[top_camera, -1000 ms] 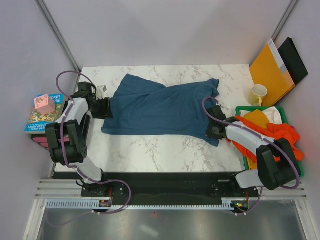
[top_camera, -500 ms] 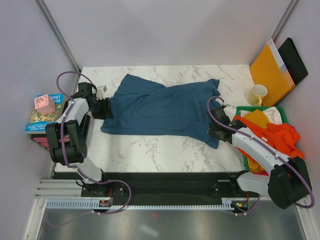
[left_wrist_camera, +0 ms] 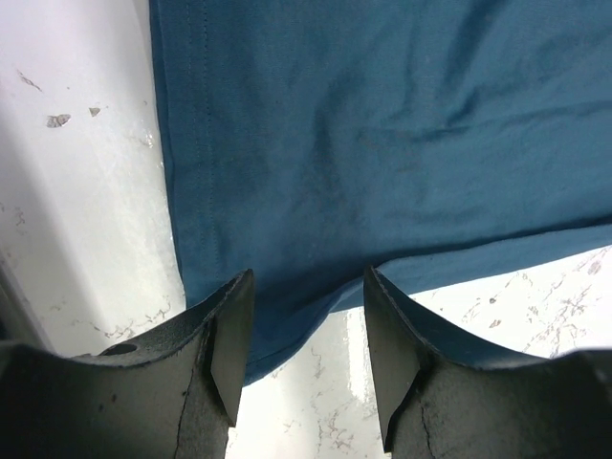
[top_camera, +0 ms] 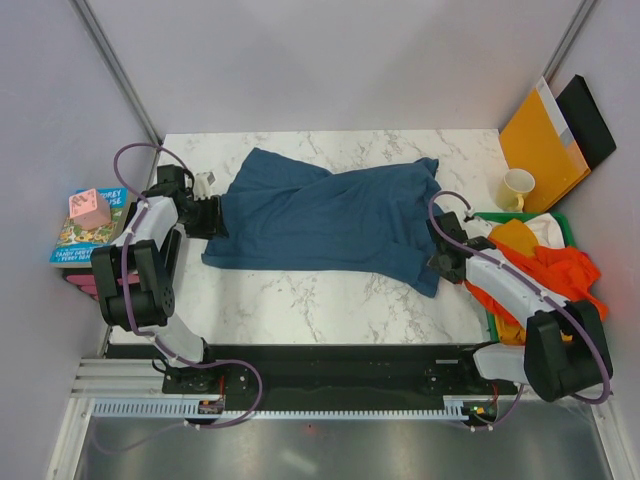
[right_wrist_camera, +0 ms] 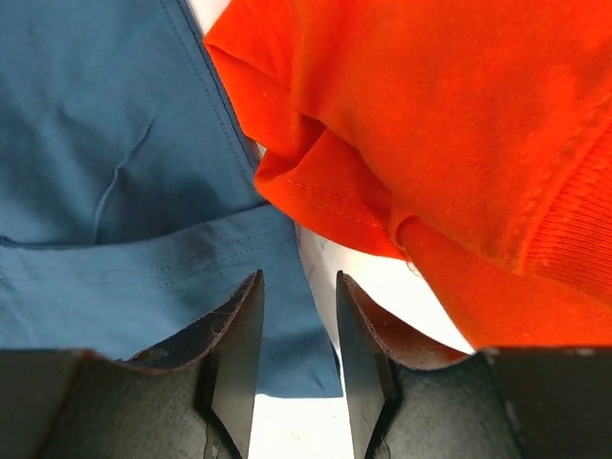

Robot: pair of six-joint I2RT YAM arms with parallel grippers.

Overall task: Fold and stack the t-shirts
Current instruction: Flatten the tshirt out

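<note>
top external looks steeply down from behind the arm bases, whole white marble table (top_camera: 330, 300) in frame. both wrist views sit close above the dark teal-blue cloth t-shirt (top_camera: 320, 215), shared with top.

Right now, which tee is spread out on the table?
The dark teal-blue t-shirt, spread across the marble table. The orange t-shirt and yellow t-shirt lie bunched in the green bin at the right edge.

my fingers (left_wrist_camera: 220, 354) black | tee (top_camera: 320, 220) plain teal-blue | other tee (top_camera: 560, 268) bright orange | table (top_camera: 300, 300) white marble, grey veins | bin (top_camera: 488, 215) green | mug (top_camera: 517, 187) pale yellow | envelope (top_camera: 540, 140) orange | folder (top_camera: 588, 120) black | cube (top_camera: 90, 208) pink
</note>
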